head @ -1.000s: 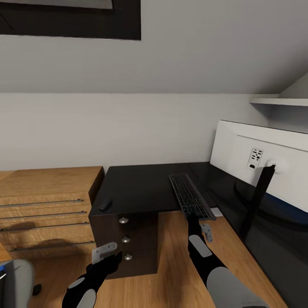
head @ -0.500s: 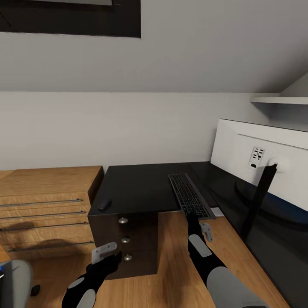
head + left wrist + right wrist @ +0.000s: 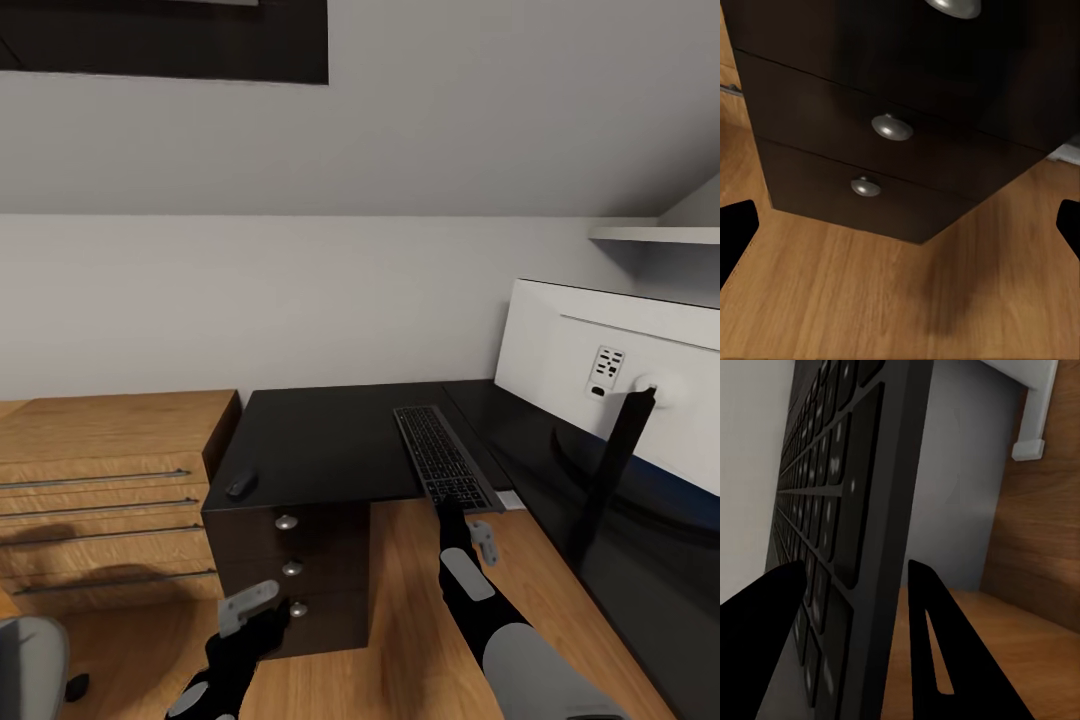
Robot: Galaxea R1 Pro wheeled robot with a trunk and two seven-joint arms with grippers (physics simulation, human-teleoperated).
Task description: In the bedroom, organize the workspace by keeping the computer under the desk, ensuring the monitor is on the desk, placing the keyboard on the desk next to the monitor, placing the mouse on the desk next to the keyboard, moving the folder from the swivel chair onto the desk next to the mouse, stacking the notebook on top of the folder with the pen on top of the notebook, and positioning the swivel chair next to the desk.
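Keyboard placement is the step in hand, judging by how things lie. Largest in the head view is the bench [image 3: 330,440], its glossy black top running from the middle out to 3 o'clock, with a three-drawer unit [image 3: 300,570] under its near left corner. The monitor [image 3: 610,370] stands on the right wing of the bench at about 3 o'clock, its white back toward the camera and its thin black stand dropping to the top. A light wood dresser [image 3: 100,480] sits beside the bench at 9 o'clock, and a grey edge of the swivel chair [image 3: 30,670] shows at 8 o'clock.

The keyboard [image 3: 445,458] is held up over the bench just left of the monitor, its near end overhanging the front edge. The right hand [image 3: 452,510] has that near end between its fingers; the right wrist view shows one dark finger [image 3: 765,637] over the keys and the other under the board, closed on it. The mouse [image 3: 241,484] rests at the bench's front left corner, well apart from the keyboard.

The left hand [image 3: 250,605] hangs low at 7 o'clock before the drawers, fingers spread wide, holding nothing.

Next, I judge, the keyboard wants lowering fully onto the bench, then release; the mouse then needs bringing beside it.
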